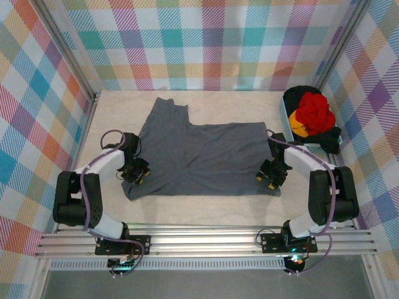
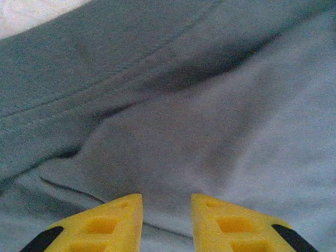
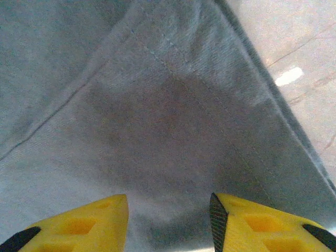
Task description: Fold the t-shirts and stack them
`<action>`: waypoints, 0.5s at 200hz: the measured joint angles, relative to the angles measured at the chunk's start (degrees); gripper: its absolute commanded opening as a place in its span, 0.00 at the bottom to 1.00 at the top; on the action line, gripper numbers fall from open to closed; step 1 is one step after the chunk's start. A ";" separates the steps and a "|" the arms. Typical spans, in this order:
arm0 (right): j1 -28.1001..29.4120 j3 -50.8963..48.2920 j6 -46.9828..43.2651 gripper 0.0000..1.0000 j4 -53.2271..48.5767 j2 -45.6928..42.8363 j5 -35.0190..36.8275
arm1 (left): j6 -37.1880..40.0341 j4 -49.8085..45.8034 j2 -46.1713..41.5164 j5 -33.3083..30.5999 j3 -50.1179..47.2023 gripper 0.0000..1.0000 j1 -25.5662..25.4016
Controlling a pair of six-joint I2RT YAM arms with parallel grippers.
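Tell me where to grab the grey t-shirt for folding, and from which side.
Probably its two near corners, pinched from above along the near edge. The grey t-shirt lies spread flat, so only edges offer loose cloth, and the left tool and right tool sit open close to those corners.

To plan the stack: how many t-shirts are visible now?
4. The grey t-shirt lies spread on the table; the red t-shirt, orange-yellow t-shirt and black t-shirt are heaped in the bin at the right. Others may hide beneath.
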 measured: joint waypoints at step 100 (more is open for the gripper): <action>8.52 -2.05 3.89 0.47 0.83 -0.11 -0.96 | 3.76 2.40 -5.64 3.96 -7.26 0.37 18.32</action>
